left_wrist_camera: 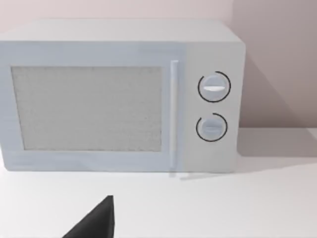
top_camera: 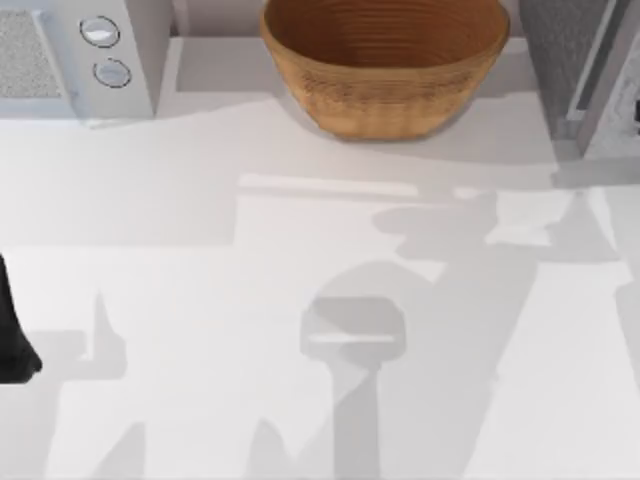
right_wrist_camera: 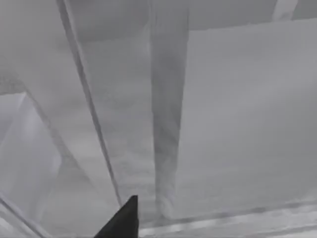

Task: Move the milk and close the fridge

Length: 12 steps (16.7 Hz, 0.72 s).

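I see the tall grey speckled fridge (top_camera: 560, 60) standing upright at upper right of the white tabletop (top_camera: 300, 330), beside the wicker bowl (top_camera: 385, 65). My right wrist view looks into its pale translucent panels; my left faces the white two-knob box (left_wrist_camera: 119, 99). Whether either hand is apart or together, I cannot tell.

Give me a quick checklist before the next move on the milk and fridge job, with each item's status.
1. Milk located: cannot tell; no carton is seen on the table.
2. Fridge at the top view's right rear, door shut: cannot tell.
3. Right wrist view faces pale translucent panels close up; contact: cannot tell.
4. Left arm at the table's left edge, away from the fridge: ok.
5. Wicker bowl and white box with two knobs undisturbed at the rear: ok.
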### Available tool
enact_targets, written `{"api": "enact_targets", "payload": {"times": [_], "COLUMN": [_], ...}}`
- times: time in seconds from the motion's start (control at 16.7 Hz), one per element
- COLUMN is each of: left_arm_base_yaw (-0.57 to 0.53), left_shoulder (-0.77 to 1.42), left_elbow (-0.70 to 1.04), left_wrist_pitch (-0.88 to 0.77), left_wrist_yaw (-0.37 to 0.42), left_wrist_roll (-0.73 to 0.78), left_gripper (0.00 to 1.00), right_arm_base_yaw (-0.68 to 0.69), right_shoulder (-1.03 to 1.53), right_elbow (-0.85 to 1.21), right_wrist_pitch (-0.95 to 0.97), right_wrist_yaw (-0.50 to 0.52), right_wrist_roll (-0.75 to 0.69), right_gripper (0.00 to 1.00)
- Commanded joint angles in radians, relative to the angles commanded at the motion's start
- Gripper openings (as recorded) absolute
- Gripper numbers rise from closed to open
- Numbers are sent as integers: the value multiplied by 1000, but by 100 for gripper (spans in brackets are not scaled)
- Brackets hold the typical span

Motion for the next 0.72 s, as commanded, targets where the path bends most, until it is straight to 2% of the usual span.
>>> {"api": "enact_targets", "payload": {"times": [0.48, 0.72], "left_arm_base_yaw": [0, 0], "left_shoulder": [0, 0], "left_elbow": [0, 0], "left_wrist_pitch": [0, 0], "left_wrist_yaw": [0, 0], "left_wrist_roll": [0, 0], "left_gripper": [100, 100], "right_arm_base_yaw": [3, 2], "right_shoulder": [254, 320], "right_elbow": [356, 412], "right_wrist_pitch": [-51, -76], "right_wrist_yaw": [5, 8], "right_wrist_roll": [1, 4], "right_gripper": [100, 100]}}
